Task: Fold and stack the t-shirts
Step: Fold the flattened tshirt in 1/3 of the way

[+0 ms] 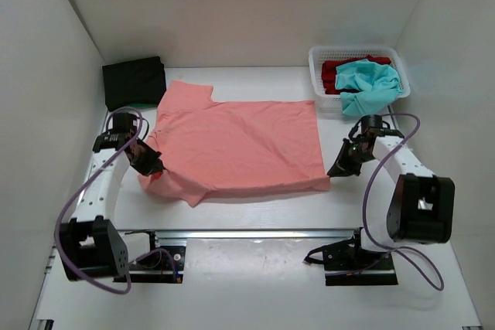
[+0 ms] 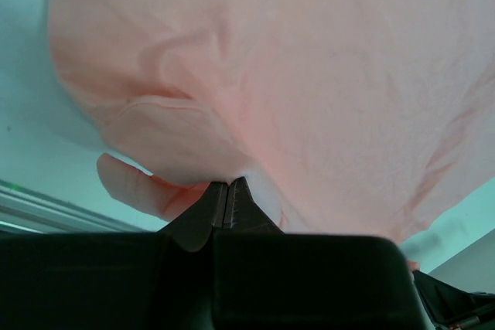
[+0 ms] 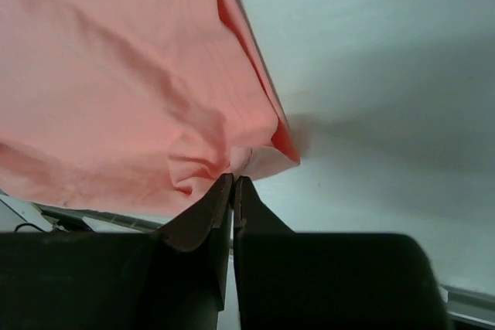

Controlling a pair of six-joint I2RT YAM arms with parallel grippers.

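Observation:
A salmon-pink t-shirt (image 1: 240, 144) lies spread over the middle of the table, neck to the left. My left gripper (image 1: 157, 171) is shut on its near left edge (image 2: 193, 168), by the sleeve. At the near right corner (image 3: 259, 156) of the same shirt my right gripper (image 1: 333, 173) is shut on the hem. A folded black t-shirt (image 1: 134, 81) rests at the back left. In the white basket (image 1: 319, 75) at the back right lie a teal t-shirt (image 1: 370, 83) and a red t-shirt (image 1: 334, 73) under it.
White walls close in the table on the left, back and right. A metal rail (image 1: 255, 231) runs across the near side between the two arm bases. A purple cable (image 1: 387, 152) loops off each arm.

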